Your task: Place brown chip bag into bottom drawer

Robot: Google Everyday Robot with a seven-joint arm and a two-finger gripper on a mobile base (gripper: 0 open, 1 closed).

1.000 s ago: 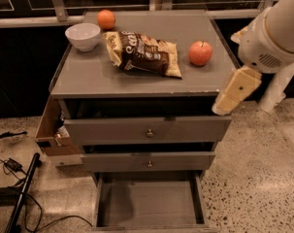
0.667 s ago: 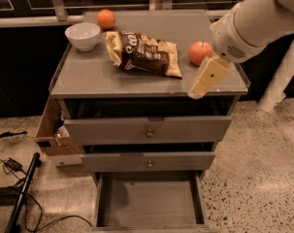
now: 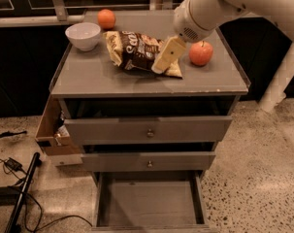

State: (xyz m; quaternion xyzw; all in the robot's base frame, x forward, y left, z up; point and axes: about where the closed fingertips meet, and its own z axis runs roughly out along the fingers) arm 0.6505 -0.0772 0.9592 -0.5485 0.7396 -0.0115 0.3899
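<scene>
One hazard: round red apple (image 3: 201, 53) may be knocked by cream gripper (image 3: 164, 57) (closure indiscernible) over crinkly brown chip bag (image 3: 136, 50), toward rear edge of grey counter (image 3: 103, 79).

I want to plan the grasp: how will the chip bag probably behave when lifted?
The chip bag looks crinkled and puffy, so it is probably light and may crumple where pinched. With the gripper over one end of it, the other end would likely sag.

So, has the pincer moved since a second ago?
Yes. From the front corner of the cabinet top, the pincer has swung past the apple toward the white bowl; it is now over the apple-side end of the brown chip bag.
</scene>
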